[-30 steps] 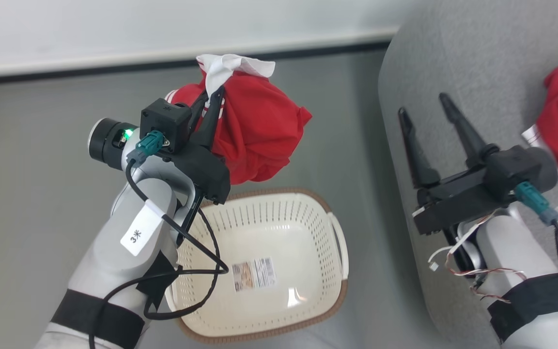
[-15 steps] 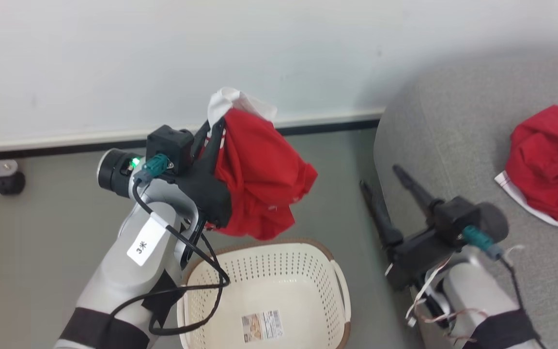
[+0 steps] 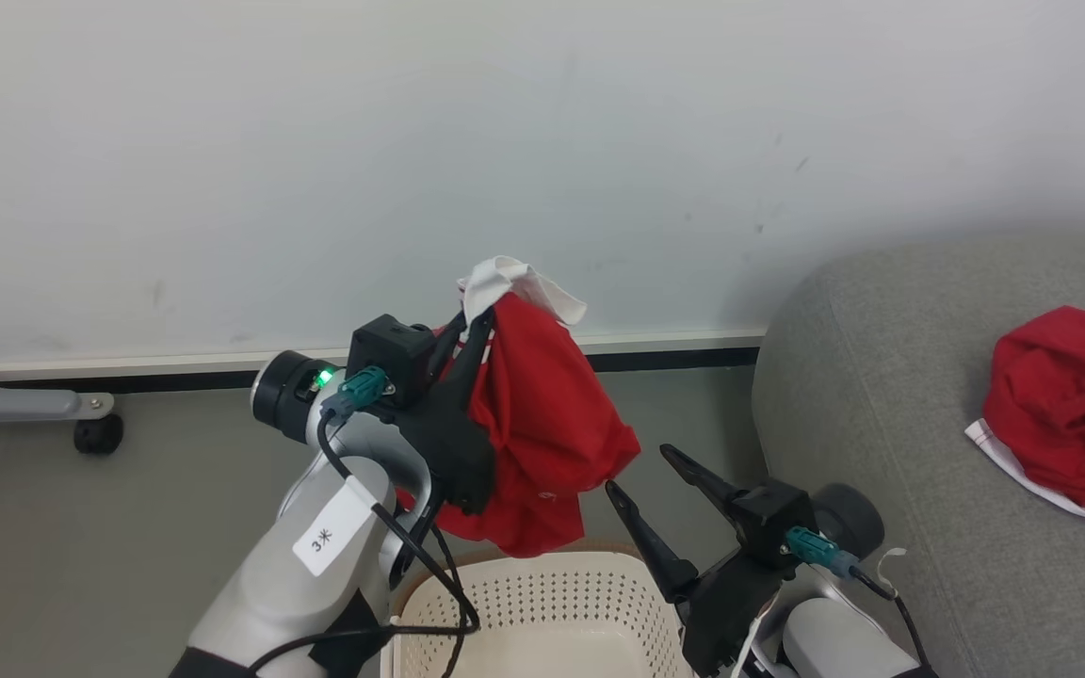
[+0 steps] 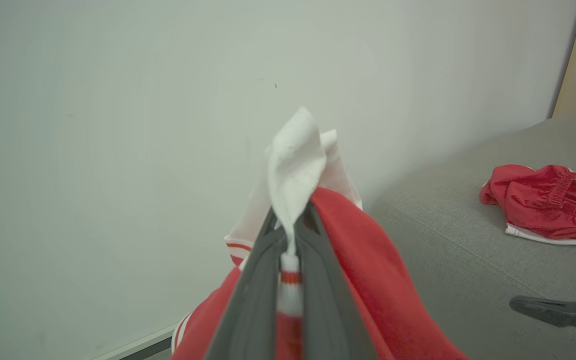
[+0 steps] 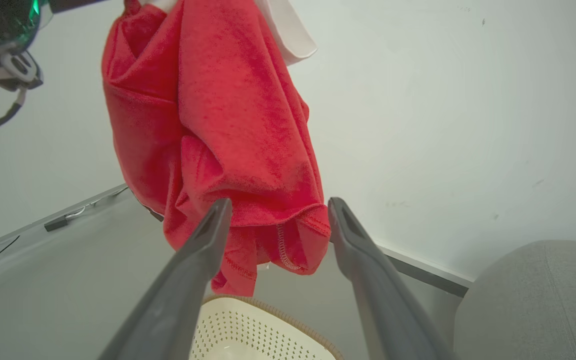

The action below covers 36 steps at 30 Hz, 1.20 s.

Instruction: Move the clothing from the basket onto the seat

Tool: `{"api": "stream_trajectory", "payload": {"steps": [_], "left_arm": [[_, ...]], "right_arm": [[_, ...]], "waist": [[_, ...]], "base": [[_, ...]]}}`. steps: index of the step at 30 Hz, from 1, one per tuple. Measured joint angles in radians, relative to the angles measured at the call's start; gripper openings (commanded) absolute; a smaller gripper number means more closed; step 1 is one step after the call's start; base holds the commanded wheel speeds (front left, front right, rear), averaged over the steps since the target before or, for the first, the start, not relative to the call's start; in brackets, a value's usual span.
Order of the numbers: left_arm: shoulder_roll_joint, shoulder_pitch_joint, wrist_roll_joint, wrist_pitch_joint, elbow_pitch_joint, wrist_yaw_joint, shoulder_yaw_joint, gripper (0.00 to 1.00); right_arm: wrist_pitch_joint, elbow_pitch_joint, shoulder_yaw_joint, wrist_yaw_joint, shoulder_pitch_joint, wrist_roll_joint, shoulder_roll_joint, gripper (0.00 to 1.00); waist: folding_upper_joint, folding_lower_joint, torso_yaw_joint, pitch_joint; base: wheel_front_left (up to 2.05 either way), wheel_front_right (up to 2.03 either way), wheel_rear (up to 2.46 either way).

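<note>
My left gripper [image 3: 475, 320] is shut on a red garment with white trim [image 3: 542, 428], which hangs bunched above the cream basket [image 3: 542, 612]. In the left wrist view the white trim [image 4: 295, 160] sticks up from between my shut fingers [image 4: 263, 280]. My right gripper [image 3: 641, 471] stands open just right of the hanging cloth, nothing between its fingers; in its own view the red garment [image 5: 218, 125] dangles ahead of the open fingertips, over the basket rim [image 5: 288, 312]. A second red garment [image 3: 1065, 410] lies crumpled on the grey seat [image 3: 882, 424], also seen as a red heap [image 4: 543, 197].
A white wall [image 3: 505, 141] with a dark baseboard runs close behind. A grey frame leg on a black caster [image 3: 95, 433] stands at the far left on the grey floor. The seat's rounded corner [image 5: 533, 300] is right of the basket.
The head camera has tilted up, so the wall takes up more of the picture and the basket has slid to the bottom edge. My left gripper keeps its hold on the red garment; right stays open.
</note>
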State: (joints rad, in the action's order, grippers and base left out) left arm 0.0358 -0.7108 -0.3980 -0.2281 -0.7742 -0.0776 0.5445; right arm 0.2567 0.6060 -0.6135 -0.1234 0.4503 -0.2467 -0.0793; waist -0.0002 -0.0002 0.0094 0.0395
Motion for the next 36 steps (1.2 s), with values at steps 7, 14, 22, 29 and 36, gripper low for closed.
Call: {"api": "stream_trajectory", "payload": {"steps": [7,14,22,29,36], "left_arm": [[0.001,0.025,-0.050,0.029,0.085,0.026,0.093,0.00],[0.002,0.028,-0.091,0.056,0.150,0.052,0.160,0.00],[0.004,0.044,-0.110,0.083,0.203,0.072,0.197,0.00],[0.004,0.055,-0.118,0.099,0.214,0.093,0.189,0.00],[0.015,0.092,-0.150,0.100,0.214,0.111,0.160,0.11]], "right_arm": [[0.000,0.069,-0.062,-0.001,0.061,-0.005,0.012,1.00],[0.000,0.115,-0.163,-0.001,0.105,-0.033,0.015,1.00],[0.000,0.149,-0.227,-0.001,0.151,-0.076,0.016,0.93],[0.000,0.135,-0.267,-0.001,0.189,-0.134,0.017,0.00],[0.000,0.158,-0.249,-0.001,0.238,-0.160,0.016,0.00]], "waist": [[0.0001,0.0001,0.042,0.024],[0.0003,0.0002,0.077,0.029],[0.0003,0.0003,0.098,0.026],[0.0002,0.0003,0.098,0.021],[0.0002,0.0003,0.061,0.014]], "base": [[0.00,0.00,0.00],[0.00,0.00,0.00],[0.00,0.00,0.00],[0.00,0.00,0.00],[0.00,0.00,0.00]]}}
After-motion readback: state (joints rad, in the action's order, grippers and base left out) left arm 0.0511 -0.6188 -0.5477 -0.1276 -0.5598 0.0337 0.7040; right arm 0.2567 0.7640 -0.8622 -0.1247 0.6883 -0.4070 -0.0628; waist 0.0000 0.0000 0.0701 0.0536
